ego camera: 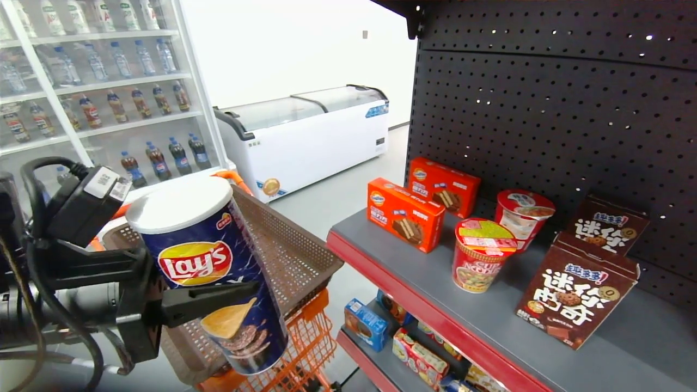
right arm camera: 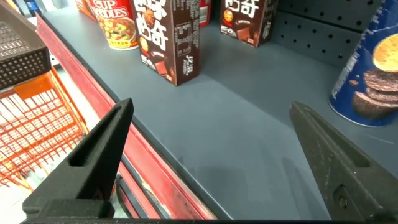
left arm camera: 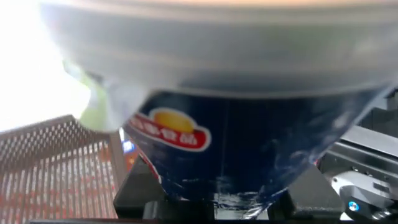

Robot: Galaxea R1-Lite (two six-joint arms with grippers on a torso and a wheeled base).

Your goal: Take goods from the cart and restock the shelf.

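While your L gripper grips the tilted chip can at the cart, your R gripper hangs w/ fingers wide above the shelf.

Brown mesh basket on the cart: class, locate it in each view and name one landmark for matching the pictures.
Head view: the brown mesh basket sits left of centre, behind the held chip canister.
Left wrist view: its mesh lies beside the chip canister.
Right wrist view: its dark corner lies beside the shelf's red edge.
Landmark: the orange cart frame beneath the basket.
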